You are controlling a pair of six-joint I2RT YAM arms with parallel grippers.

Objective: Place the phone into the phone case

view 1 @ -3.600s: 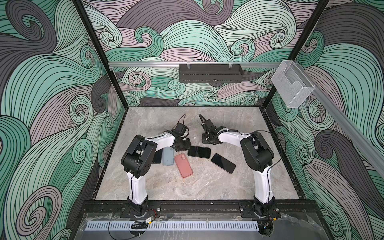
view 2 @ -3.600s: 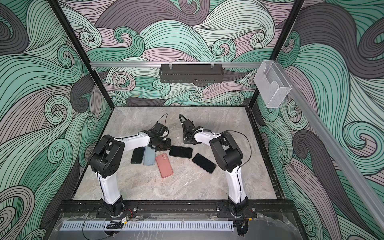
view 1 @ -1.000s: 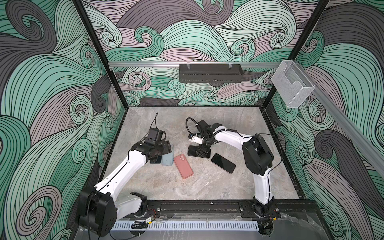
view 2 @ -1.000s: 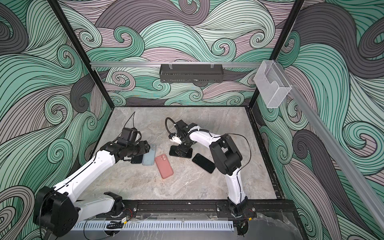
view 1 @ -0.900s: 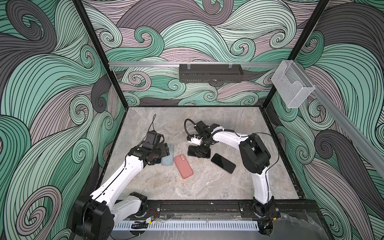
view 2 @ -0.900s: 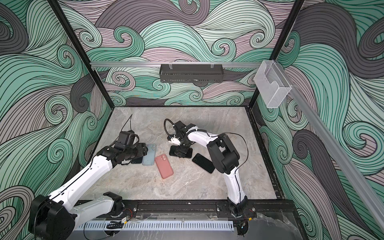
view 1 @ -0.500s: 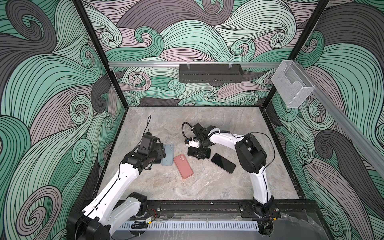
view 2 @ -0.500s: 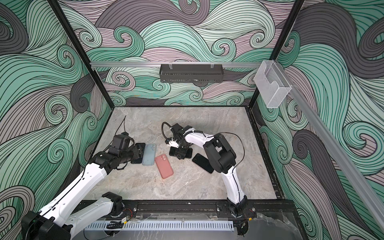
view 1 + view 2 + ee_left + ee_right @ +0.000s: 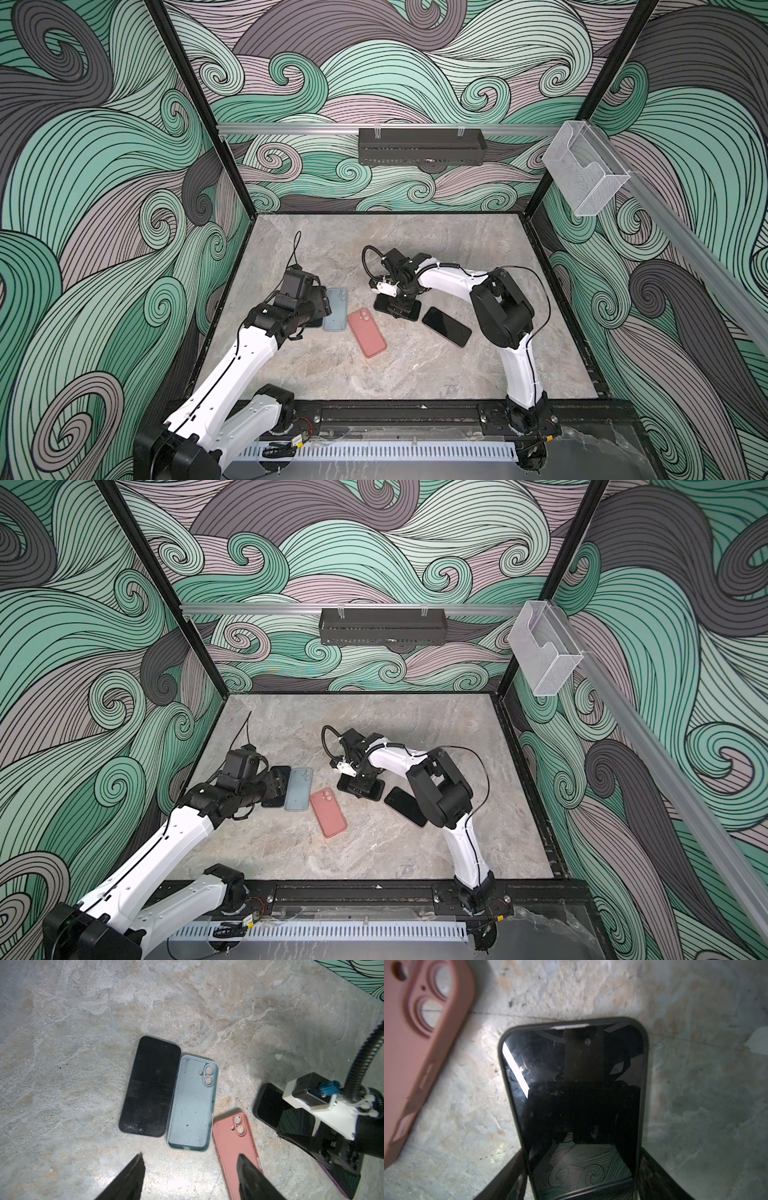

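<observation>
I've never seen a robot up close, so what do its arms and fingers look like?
The left arm and right arm are smooth white shells with chunky black joints. Each ends in two dark, tapered fingers. A ribbed black cable loops from the right wrist; a thin black wire rises from the left.

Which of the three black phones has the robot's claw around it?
The middle phone, beside the pink case: the right gripper has fingers along its long sides. The left phone by the blue case and the slanted phone farther right lie free.
</observation>
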